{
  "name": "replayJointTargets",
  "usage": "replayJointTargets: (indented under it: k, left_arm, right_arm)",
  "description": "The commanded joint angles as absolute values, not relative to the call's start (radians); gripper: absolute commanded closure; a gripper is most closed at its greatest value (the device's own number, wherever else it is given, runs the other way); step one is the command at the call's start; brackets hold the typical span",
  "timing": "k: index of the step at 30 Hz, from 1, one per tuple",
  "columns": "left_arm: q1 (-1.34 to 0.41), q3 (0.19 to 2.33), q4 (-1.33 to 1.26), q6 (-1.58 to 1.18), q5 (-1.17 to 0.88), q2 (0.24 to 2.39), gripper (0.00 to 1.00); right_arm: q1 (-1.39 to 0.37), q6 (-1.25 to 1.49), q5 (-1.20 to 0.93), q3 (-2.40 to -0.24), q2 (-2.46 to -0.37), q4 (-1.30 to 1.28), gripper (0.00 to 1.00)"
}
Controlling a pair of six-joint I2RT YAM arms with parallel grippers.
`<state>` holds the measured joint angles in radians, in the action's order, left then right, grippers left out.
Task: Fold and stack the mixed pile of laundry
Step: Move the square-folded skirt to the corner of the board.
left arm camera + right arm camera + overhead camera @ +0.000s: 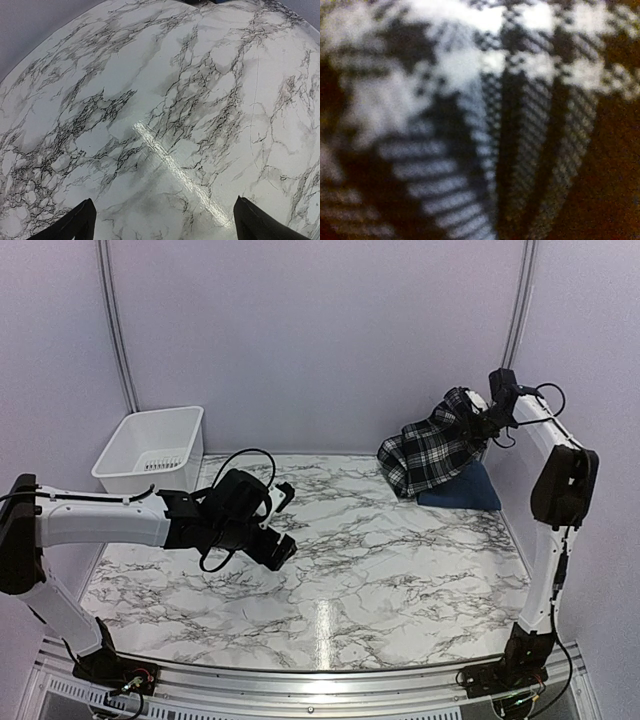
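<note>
From above, the right gripper (pixel 482 423) pinches the plaid garment (pixel 432 452) aloft at the far right, over the navy t-shirt (pixel 462 492). I reckon the hanging cloth could snag and drag the shirt. The white bin (pixel 150 450) sits far left, out of the way. Left wrist: the left gripper (pixel 162 227) is spread wide above the table (pixel 165 100). Right wrist: only blurred plaid.
</note>
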<state>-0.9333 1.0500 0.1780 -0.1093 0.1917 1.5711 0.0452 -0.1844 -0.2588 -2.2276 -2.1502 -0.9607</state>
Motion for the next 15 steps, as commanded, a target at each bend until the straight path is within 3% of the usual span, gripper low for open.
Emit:
replayJointTargets:
  k: [1, 9, 15]
  left_arm:
    - [-0.921, 1.073, 0.227, -0.096, 0.201, 1.585, 0.01]
    - [-0.9, 1.088, 0.236, -0.094, 0.179, 1.612, 0.01]
    - [-0.878, 1.111, 0.247, -0.081, 0.169, 1.638, 0.01]
  right_arm:
    - [0.134, -0.179, -0.425, -2.263, -2.218, -0.877, 0.93]
    - [0.234, -0.145, -0.534, -2.242, -2.356, -0.881, 0.84]
    - [0.281, -0.118, -0.375, -2.288, -2.365, -0.881, 0.44]
